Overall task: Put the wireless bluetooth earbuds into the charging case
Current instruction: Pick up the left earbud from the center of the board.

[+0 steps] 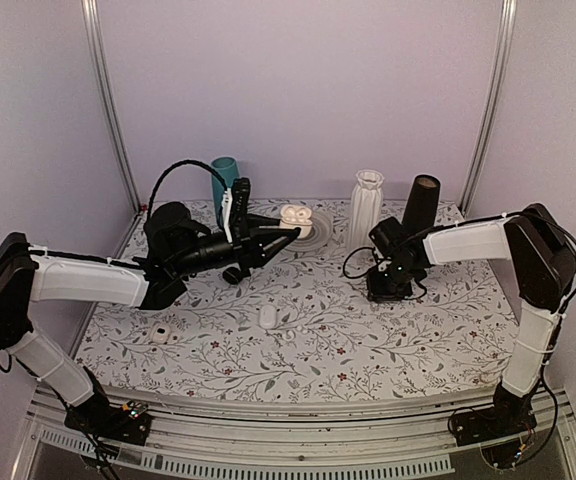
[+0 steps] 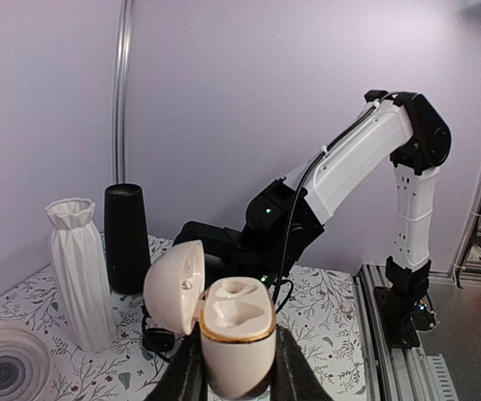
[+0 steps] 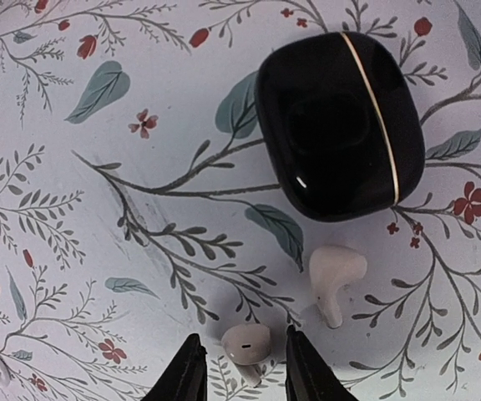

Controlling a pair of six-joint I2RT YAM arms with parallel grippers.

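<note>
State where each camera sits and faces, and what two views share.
Top external: above and behind, looking down at the table; both arms show.
Left wrist: faces across the table at the right arm; its jaws grip an open white case.
Right wrist: looks straight down at a black case and two buds; its jaws straddle one.
Shared: that case, in top and left wrist.

The top view looks down from high above the desk's (image 1: 368, 340) near edge, across to its far edge. The left wrist view sits close behind the white charging case (image 2: 236, 334) and faces level across the desk. It shares the right arm (image 2: 349, 159), white ribbed vase (image 2: 78, 267) and black cylinder (image 2: 126, 238) with the top view. The right wrist view stares straight down, close over the desk.
</note>
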